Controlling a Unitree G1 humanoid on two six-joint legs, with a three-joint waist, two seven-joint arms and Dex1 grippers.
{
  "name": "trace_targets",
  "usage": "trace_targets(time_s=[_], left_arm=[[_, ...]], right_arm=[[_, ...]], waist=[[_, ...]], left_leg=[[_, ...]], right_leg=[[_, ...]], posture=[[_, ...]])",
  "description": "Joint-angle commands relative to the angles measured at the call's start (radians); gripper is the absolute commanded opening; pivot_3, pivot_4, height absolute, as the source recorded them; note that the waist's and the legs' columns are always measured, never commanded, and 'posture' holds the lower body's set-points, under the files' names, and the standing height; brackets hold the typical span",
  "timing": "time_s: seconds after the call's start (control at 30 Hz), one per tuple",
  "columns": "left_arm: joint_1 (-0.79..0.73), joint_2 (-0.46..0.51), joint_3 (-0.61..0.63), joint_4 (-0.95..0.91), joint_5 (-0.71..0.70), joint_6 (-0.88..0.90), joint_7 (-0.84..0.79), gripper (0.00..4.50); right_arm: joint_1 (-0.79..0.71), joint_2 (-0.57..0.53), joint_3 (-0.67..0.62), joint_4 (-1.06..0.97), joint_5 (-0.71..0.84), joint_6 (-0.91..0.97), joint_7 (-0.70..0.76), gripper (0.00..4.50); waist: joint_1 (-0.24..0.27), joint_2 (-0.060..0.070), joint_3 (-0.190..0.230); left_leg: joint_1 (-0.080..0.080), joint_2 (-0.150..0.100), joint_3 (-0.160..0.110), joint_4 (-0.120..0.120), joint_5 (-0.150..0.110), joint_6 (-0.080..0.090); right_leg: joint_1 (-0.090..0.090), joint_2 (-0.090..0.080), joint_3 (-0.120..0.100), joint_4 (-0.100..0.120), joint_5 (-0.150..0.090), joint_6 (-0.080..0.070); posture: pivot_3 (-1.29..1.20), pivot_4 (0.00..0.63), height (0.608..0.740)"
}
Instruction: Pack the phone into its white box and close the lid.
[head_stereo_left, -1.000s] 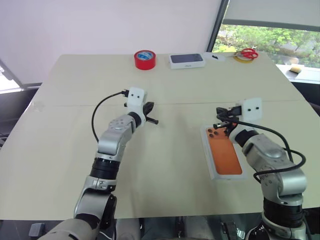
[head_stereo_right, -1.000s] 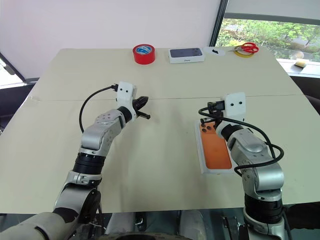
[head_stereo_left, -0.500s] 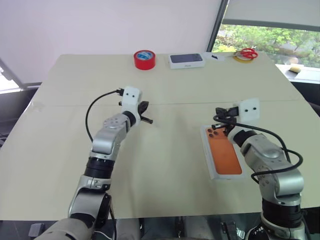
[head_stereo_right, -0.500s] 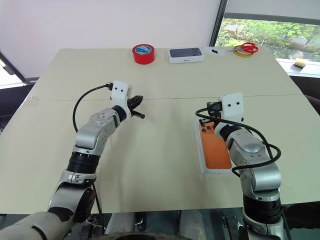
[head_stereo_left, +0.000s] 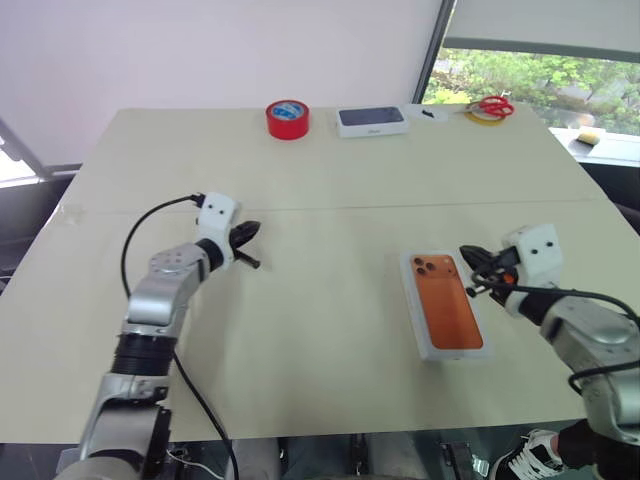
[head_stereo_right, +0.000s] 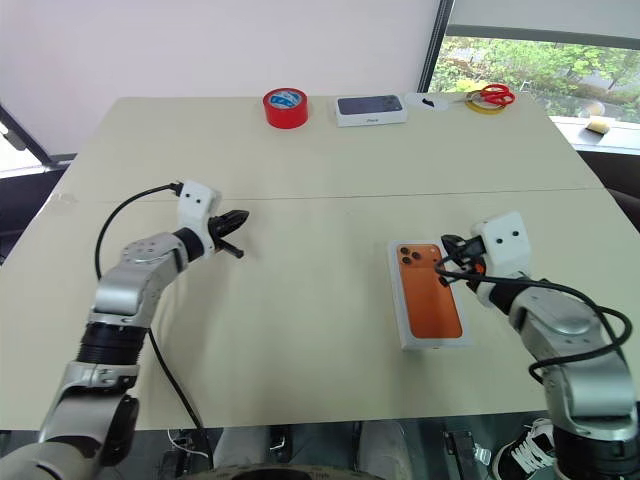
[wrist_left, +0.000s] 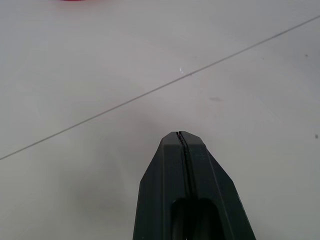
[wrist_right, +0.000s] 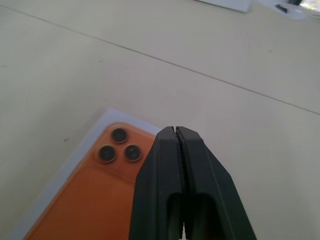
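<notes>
An orange phone (head_stereo_left: 447, 305), lenses toward the far side, is pictured on the lid of the closed white box (head_stereo_left: 413, 300) on the right half of the table. My right gripper (head_stereo_left: 470, 262) is shut and empty, hovering just off the box's far right corner. In the right wrist view its closed tips (wrist_right: 175, 129) sit just right of the pictured lens cluster (wrist_right: 119, 146). My left gripper (head_stereo_left: 249, 233) is shut and empty over bare table on the left, well apart from the box. The lid is on the box.
At the far edge stand a red tape roll (head_stereo_left: 287, 119) and a dark-blue-topped white box (head_stereo_left: 372, 120). Red scissors (head_stereo_left: 492, 105) lie on a yellow ring at the far right. A seam (head_stereo_left: 340, 209) crosses the table.
My left gripper has swung out to the left. My right gripper has drawn back to the right, off the box, leaving its lid in clear view. Both stay shut.
</notes>
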Motion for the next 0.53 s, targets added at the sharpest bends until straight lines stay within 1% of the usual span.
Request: trace_targets(time_s=[0.03,0.13,0.23,0.3,0.37,0.43,0.53], left_arm=[[-0.003,0.069,0.047,-0.003,-0.024,-0.055,-0.077,0.0],[0.002,0.095,0.085,0.02,-0.04,-0.044,-0.078,0.0],[0.011,0.109,0.105,0.043,-0.039,-0.046,-0.081,0.0],[0.025,0.104,0.112,0.034,-0.036,-0.04,-0.062,0.0],[0.035,0.098,0.131,0.025,-0.047,-0.03,-0.047,0.0],[0.053,0.088,0.151,-0.01,-0.067,-0.002,-0.023,0.0],[0.071,0.088,0.152,-0.038,-0.072,0.017,-0.017,0.0]], right_arm=[[0.02,-0.043,-0.056,0.025,0.021,-0.052,0.069,0.06],[0.007,-0.063,-0.053,0.032,0.019,-0.051,0.069,0.06],[-0.019,-0.054,-0.054,0.019,0.039,-0.038,0.058,0.06],[-0.013,-0.037,-0.059,0.015,0.054,-0.034,0.054,0.06],[0.001,-0.027,-0.034,0.004,0.049,-0.034,0.044,0.06],[0.019,-0.029,-0.018,-0.008,0.044,-0.041,0.045,0.06],[0.004,-0.037,-0.032,-0.013,0.074,-0.029,0.045,0.06]], waist=[[0.001,0.0,0.0],[0.001,0.0,0.0],[0.0,0.0,0.0],[0.0,0.0,0.0],[0.001,0.0,0.0],[0.002,-0.001,0.001],[0.001,-0.001,0.001]], left_leg=[[0.0,0.0,0.0,0.0,0.0,0.0],[0.002,0.0,-0.001,0.0,0.0,0.0],[0.002,0.0,-0.001,0.0,0.0,0.001],[0.002,0.0,-0.001,0.0,0.0,0.001],[0.002,0.0,-0.001,0.0,0.0,0.001],[0.002,0.0,-0.001,-0.001,0.0,0.001],[0.002,0.0,-0.001,-0.001,0.0,0.001]], right_leg=[[0.001,0.0,0.0,0.0,0.0,0.0],[0.003,0.0,0.0,-0.002,0.001,-0.001],[0.003,0.0,0.0,-0.002,0.001,-0.001],[0.003,0.0,0.0,-0.002,0.001,-0.001],[0.003,0.0,0.0,-0.003,0.001,-0.001],[0.003,0.0,0.0,-0.003,0.001,-0.001],[0.003,0.0,0.0,-0.003,0.001,-0.001]], posture=[[0.0,0.15,0.74],[0.0,0.15,0.74],[0.0,0.15,0.74],[0.0,0.15,0.74],[0.0,0.15,0.74],[0.0,0.15,0.74],[0.0,0.15,0.74]])
